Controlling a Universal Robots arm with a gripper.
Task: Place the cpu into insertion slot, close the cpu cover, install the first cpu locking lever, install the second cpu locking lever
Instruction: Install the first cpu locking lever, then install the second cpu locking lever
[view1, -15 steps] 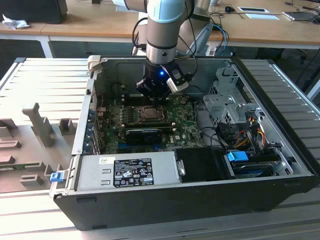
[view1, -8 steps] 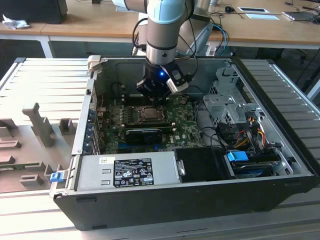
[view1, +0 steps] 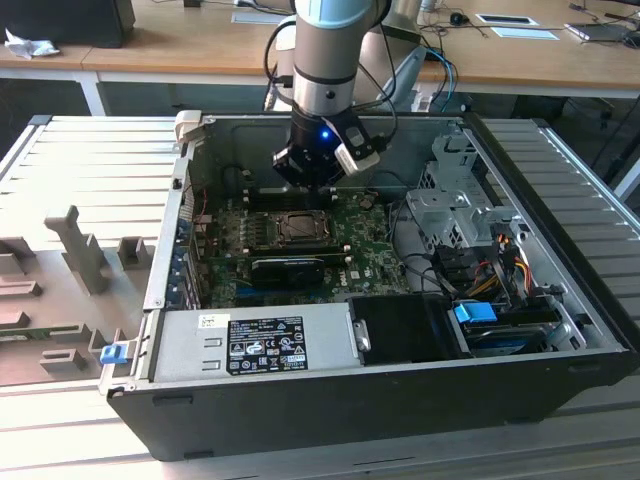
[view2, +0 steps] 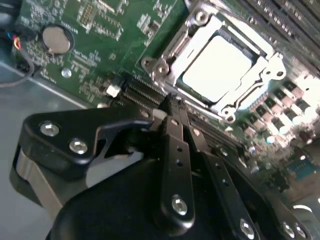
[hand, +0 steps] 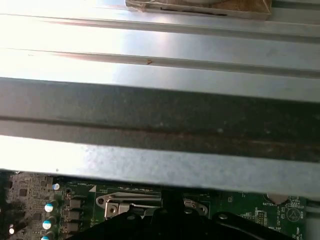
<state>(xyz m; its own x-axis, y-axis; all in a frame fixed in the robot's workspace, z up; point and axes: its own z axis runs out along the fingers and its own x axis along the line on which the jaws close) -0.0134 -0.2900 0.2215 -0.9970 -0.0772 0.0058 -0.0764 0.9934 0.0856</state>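
So your cpu (view2: 216, 65) already sits in the insertion slot (view2: 150, 65) mid-motherboard (view1: 365, 250), cpu cover (view2: 260, 67) down over it. Gripper (view2: 175, 107) hovers just beside, fingers (view2: 176, 150) pinched closed, empty.

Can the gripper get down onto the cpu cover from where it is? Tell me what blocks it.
Probably yes. The gripper hangs beside the cpu cover, with nothing lying between them in the second wrist view; the cpu sits seated under the frame.
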